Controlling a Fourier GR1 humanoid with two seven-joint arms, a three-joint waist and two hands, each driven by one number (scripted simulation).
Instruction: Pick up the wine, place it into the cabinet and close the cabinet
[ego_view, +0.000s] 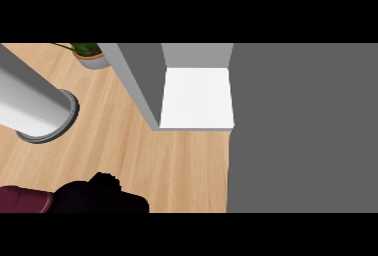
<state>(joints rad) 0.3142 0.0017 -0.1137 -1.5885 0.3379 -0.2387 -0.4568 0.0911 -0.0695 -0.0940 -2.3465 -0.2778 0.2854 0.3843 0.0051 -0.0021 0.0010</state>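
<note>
Black left hand at the near edge of the light wooden worktop, left of centre. It shows as one dark mass: it holds the wine bottle, whose black body merges with it. The bottle's dark maroon neck shows at its left side, at the near-left corner. Grey cabinet at the far edge stands open, white shelf showing. Wide grey panel adjoins its right.

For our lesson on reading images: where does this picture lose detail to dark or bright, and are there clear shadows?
Head view: the left hand is a flat black mass without detail; the wine in it is dark and cut by the edge; the shelf in the cabinet is the brightest, nearly featureless patch; the counter is evenly lit, with no clear shadows or glare.
</note>
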